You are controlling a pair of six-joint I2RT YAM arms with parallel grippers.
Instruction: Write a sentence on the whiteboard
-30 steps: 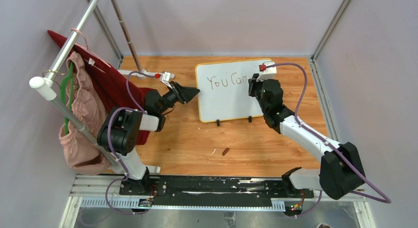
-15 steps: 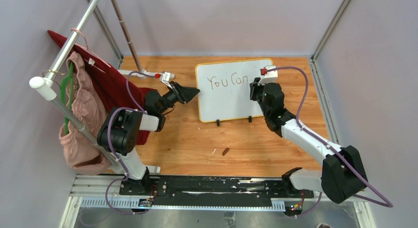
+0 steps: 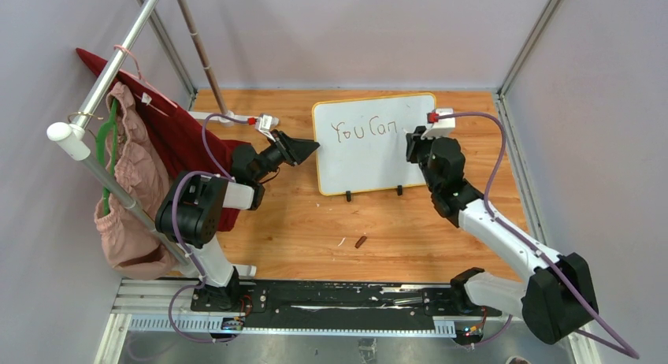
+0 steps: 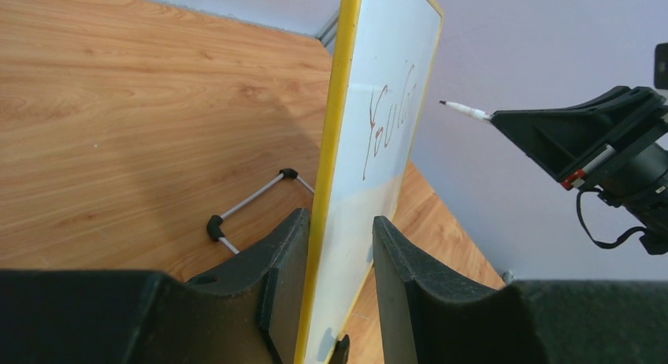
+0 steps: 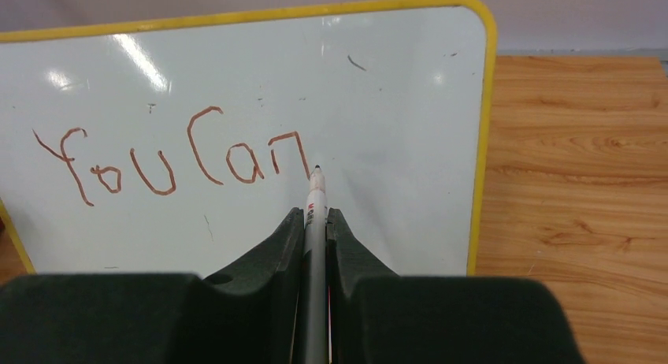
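The whiteboard (image 3: 362, 163) stands upright on the wooden table, its yellow rim seen edge-on in the left wrist view (image 4: 335, 128). "You Can" (image 3: 362, 129) is written on it in reddish-brown (image 5: 169, 163). My left gripper (image 3: 311, 147) is shut on the board's left edge, one finger on each face (image 4: 339, 218). My right gripper (image 3: 410, 135) is shut on a white marker (image 5: 315, 214). The marker's tip sits just right of the "n". In the left wrist view the marker (image 4: 469, 111) is a little off the board's surface.
A brown marker cap (image 3: 361, 241) and a white scrap (image 3: 341, 242) lie on the table in front of the board. A metal rack (image 3: 110, 72) with red and pink garments (image 3: 126, 175) stands at the left. The board's wire stand (image 4: 252, 202) reaches behind it.
My right gripper has moved to the right along the board with the marker, uncovering the finished "n" of "Can". The left gripper and the board have not moved.
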